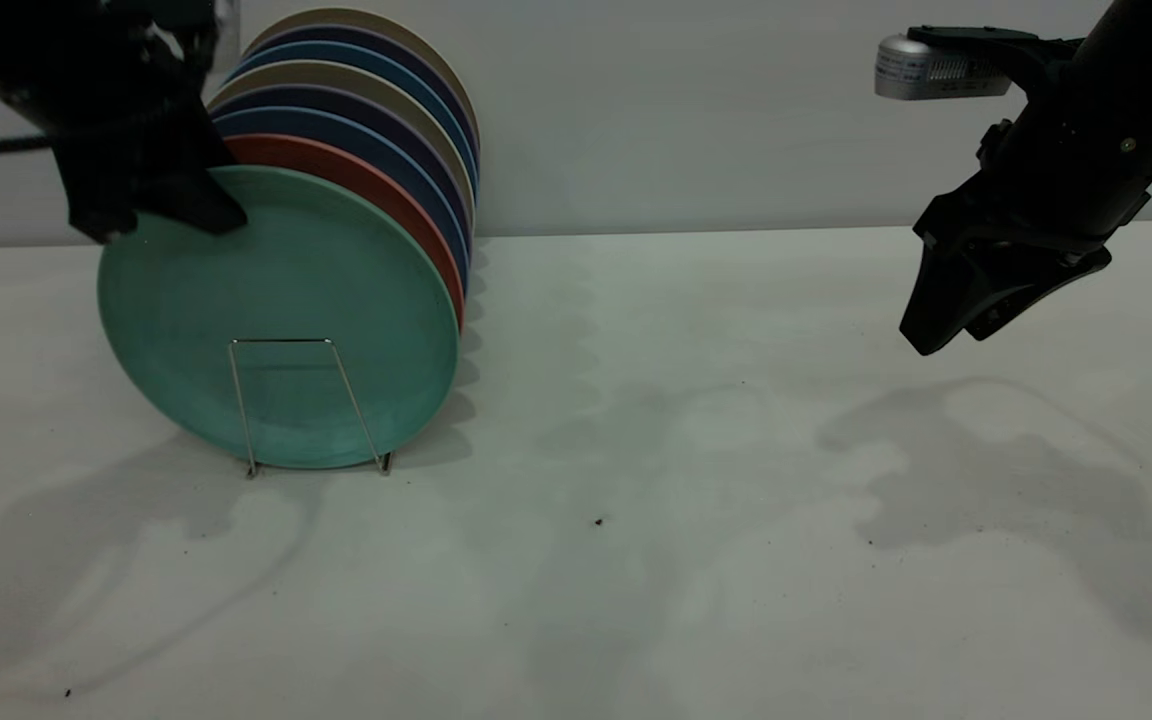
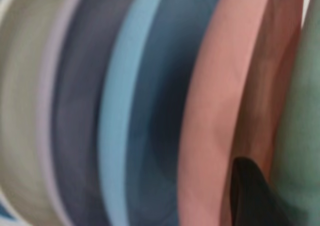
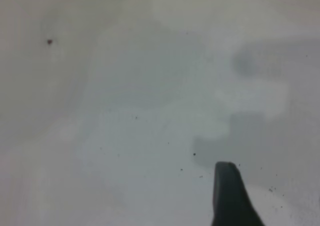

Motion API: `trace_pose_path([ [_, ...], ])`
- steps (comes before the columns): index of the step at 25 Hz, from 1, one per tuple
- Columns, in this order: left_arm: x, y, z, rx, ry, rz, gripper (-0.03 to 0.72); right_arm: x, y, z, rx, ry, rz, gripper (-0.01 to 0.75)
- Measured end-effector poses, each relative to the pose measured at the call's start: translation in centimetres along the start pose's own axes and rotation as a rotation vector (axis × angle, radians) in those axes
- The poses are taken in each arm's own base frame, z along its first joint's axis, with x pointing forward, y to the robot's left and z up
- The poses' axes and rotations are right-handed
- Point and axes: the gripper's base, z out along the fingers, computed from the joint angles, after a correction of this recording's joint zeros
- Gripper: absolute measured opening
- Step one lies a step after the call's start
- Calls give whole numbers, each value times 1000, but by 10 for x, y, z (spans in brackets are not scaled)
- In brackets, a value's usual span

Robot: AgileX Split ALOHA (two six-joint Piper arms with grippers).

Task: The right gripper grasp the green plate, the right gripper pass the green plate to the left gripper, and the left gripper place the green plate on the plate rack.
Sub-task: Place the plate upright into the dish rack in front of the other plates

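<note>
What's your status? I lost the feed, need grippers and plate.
Left gripper on green plate's top rim, grip unconfirmed. Plate upright at plate rack's front, beside salmon plate. Right gripper empty, parked above table. Nothing obstructing.

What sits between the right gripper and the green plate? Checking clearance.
Only bare table, in the exterior view, separates the right gripper from the green plate.

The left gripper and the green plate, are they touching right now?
Touching. The exterior view shows the left gripper lapping over the green plate's top rim, and the left wrist view shows a dark finger against its green edge.
</note>
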Motion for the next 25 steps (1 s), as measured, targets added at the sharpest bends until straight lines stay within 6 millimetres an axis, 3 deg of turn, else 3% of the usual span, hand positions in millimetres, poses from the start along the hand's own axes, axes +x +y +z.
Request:
trace_pose_path([
  [7,-4,1,-11,1,-8,17,314,0,0,0,1,-1,0,440],
  [15,-4,-10,-35,119,68,86,314,0,0,0,1,-1,4,440],
  [21,-2,-4,-52,43,148,-34,314,0,0,0,1,-1,6,440],
  [25,-6,3,-67,-54,143,-205,314,0,0,0,-2,2,7,440],
])
